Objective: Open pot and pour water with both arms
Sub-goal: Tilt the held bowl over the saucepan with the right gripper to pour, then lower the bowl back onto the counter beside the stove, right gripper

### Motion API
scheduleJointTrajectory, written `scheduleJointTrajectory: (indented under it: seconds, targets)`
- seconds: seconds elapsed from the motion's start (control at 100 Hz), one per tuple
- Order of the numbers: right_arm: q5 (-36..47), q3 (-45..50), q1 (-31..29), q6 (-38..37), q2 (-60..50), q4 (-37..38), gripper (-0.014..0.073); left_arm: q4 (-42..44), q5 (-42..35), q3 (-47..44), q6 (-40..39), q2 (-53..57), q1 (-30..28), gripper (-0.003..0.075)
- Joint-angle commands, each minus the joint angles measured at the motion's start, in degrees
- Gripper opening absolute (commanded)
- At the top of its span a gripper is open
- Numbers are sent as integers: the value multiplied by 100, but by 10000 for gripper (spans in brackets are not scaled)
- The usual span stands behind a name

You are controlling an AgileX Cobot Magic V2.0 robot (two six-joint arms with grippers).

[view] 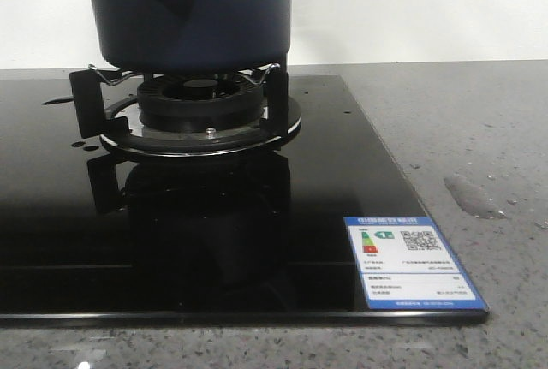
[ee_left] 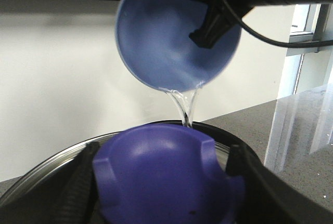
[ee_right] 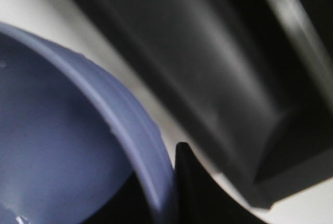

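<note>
Front view: glossy black hob (view: 257, 241) (wet), speckled grey counter (view: 479, 138).

The right end effector (ee_left: 208, 26) is clamped on a tilted bowl's rim, its arm reaching in from above.

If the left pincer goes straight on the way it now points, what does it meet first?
Probably the falling water and then the tilted blue bowl, which lie beyond the purple knob it seems to hold; depth is unclear.
</note>
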State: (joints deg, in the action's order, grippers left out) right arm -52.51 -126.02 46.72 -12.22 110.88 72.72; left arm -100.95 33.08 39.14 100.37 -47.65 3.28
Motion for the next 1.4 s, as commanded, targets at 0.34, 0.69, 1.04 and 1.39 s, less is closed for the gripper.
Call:
scheduleJointTrajectory:
  seconds: [0.34, 0.69, 1.04, 1.39]
  targets:
    - [300, -189, 206, -41, -268, 1166, -41, -551, -67, 187, 12, 83, 230, 347]
    - [-969, -201, -142, -497, -319, -1363, -42, -551, -81, 187, 12, 83, 243, 347]
    - [-1556, -201, -2352, -124, -1295, -6296, -43, -551, -173, 538, 25, -198, 456, 347]
    - [-2301, 1400, -4117, 869, -2379, -7875, -42, -551, 502, 1818, 70, -1650, 726, 347]
